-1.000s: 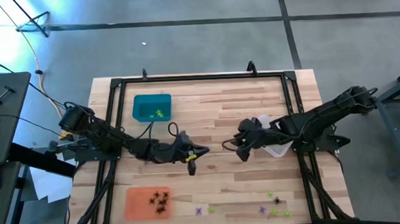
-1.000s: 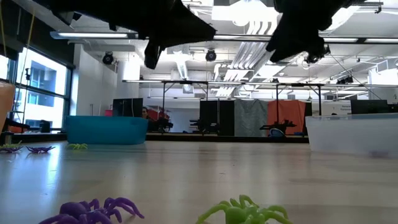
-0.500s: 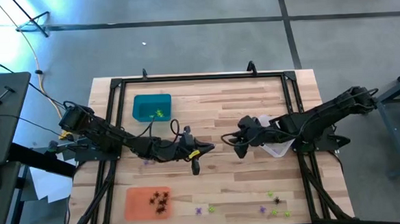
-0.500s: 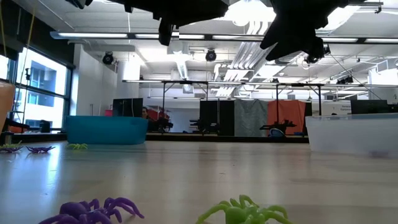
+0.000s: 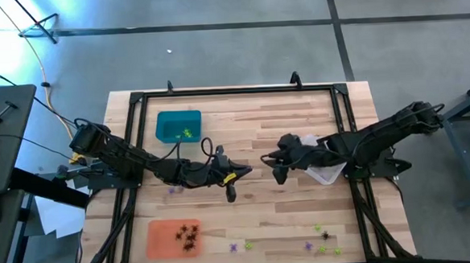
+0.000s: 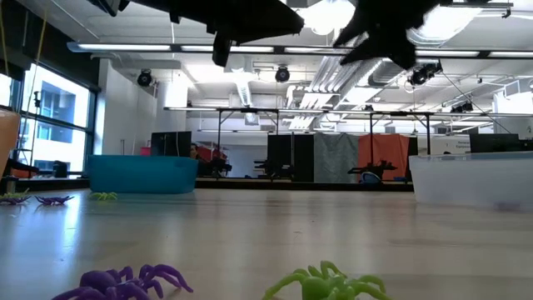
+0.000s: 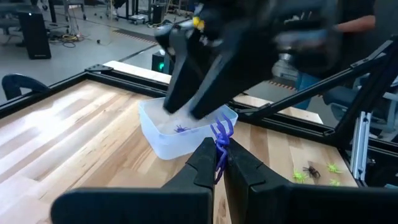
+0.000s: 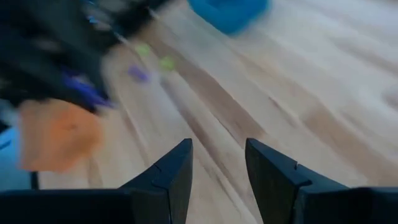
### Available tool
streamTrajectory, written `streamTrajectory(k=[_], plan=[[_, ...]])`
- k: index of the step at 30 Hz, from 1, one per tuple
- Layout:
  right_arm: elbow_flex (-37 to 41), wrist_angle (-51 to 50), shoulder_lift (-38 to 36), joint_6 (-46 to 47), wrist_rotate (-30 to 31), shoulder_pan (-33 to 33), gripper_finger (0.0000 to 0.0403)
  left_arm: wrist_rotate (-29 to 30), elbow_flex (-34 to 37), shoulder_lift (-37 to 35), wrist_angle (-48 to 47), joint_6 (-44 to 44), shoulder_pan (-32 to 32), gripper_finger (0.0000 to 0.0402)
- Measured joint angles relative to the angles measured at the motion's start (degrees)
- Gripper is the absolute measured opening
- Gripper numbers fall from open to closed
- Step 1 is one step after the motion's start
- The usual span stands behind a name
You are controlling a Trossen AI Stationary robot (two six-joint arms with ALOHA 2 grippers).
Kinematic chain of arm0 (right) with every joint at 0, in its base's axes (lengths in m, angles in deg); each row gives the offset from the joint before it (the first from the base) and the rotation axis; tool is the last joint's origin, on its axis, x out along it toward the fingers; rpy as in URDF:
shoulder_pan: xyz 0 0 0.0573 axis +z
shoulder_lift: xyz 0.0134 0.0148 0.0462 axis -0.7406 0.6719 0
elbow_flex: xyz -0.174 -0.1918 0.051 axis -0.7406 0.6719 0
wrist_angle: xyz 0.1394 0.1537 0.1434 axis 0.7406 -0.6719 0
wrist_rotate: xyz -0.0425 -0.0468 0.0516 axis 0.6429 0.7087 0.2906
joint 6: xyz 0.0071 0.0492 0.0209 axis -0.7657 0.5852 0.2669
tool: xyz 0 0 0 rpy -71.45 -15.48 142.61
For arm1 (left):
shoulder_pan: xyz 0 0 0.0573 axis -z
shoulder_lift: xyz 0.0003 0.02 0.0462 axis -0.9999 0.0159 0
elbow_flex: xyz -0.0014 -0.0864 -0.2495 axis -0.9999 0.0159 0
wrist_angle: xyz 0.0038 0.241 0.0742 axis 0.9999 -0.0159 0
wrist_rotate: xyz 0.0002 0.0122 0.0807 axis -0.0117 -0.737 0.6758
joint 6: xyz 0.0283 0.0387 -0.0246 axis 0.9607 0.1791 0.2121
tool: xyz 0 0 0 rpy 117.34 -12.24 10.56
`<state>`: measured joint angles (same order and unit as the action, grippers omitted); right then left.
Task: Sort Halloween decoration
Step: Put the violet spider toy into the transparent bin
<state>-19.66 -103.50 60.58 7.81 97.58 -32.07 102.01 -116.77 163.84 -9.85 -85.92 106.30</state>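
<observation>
My left gripper (image 5: pixel 239 176) hangs above the table's middle, shut on a purple spider piece (image 7: pixel 221 132). My right gripper (image 5: pixel 267 167) faces it a short way to the right and is open (image 8: pixel 217 148), touching nothing. Behind the right gripper stands a clear tray (image 7: pixel 186 129) with one purple piece in it. The teal tray (image 5: pixel 178 126) holds yellow-green pieces. The orange tray (image 5: pixel 174 238) holds black ones. Loose pieces lie by the near edge: purple (image 5: pixel 235 247) and mixed colours (image 5: pixel 323 236). Another purple piece (image 5: pixel 174 190) lies under the left arm. My left gripper (image 7: pixel 219 149) pinches the purple spider's lower part (image 7: pixel 219 155) between its two fingers. The piece is lifted clear of the table, and its legs (image 7: pixel 224 127) stick out past the fingertips.
A black frame (image 5: pixel 233 91) runs round the wooden table. In the low view a purple piece (image 6: pixel 125 281) and a yellow-green piece (image 6: pixel 325 286) lie near the camera. The teal tray (image 6: pixel 141 173) and clear tray (image 6: pixel 470 177) stand farther back, with bare wood between them.
My left gripper has moved toward the table's right and risen, keeping the purple piece. My right gripper has shifted a little toward the table's far edge and the left gripper.
</observation>
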Motion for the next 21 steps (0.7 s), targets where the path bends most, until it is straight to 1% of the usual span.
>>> streamTrajectory(k=[3,6,9,11,17,21], plan=[[0.0,8.66,0.0,-8.27,-0.29,0.72,0.0144,0.11,0.0,0.0,-0.09,0.0,0.0,0.0],[0.0,12.17,0.0,-12.39,-2.6,0.73,0.0144,0.11,0.0,0.0,-0.15,-0.02,0.0,0.0],[0.0,12.6,0.0,-12.59,-7.14,-0.23,0.0144,0.13,0.0,0.0,-0.13,-0.04,-0.04,0.0],[0.0,12.61,0.0,-11.79,-8.71,-0.83,0.0144,0.13,0.0,0.0,-0.13,-0.05,-0.35,0.0],[0.0,12.66,0.07,-12.2,-8.91,-1.95,0.0144,-0.44,0.0,0.0,-0.13,-1.47,-1.11,0.0],[0.0,14.6,1.41,-13.42,-9.34,-3.02,0.0144,-1.23,0.0,0.0,-0.13,-1.48,-1.09,0.0]])
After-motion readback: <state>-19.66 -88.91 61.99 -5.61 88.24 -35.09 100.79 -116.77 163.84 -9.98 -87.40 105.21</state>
